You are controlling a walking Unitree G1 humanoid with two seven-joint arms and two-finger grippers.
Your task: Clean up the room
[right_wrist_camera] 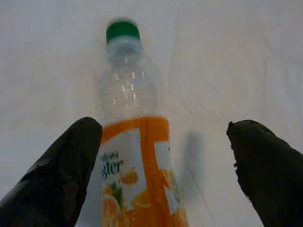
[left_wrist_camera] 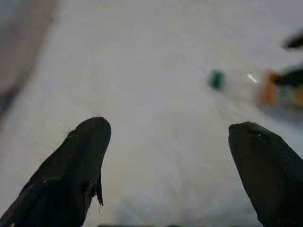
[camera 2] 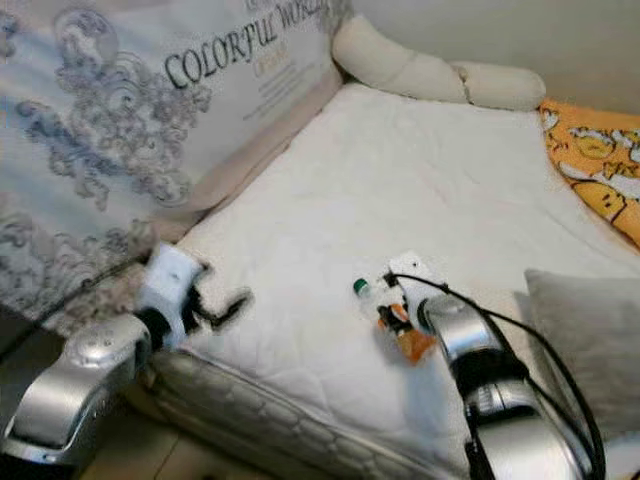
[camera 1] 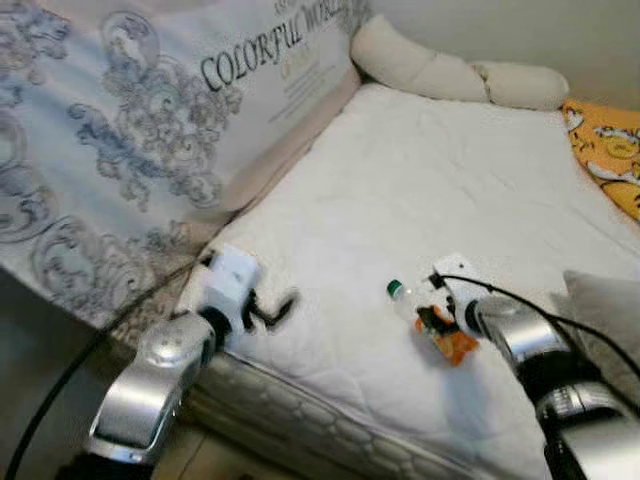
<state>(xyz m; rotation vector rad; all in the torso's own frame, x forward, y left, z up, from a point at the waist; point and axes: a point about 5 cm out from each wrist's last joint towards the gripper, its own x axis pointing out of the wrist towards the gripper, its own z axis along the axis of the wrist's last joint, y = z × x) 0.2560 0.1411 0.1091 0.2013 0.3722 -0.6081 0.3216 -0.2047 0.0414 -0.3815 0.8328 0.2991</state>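
Orange-labelled bottle lies on the bed; the right end effector, open, straddles it for grasping, left end effector open beside.

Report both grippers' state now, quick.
Left gripper: open, holding nothing, over the bed.
Right gripper: open around the bottle, not clamped.

Two silver arms w/ glossy, rounded metal shells. Left arm ends in a white boxy wrist block, black joint behind it; thin black cable trails off it. Right arm has black bands betw. silver segments, black cable looping along the top, white wrist piece. Left gripper and right gripper: long matte-black fingers, rounded tips.
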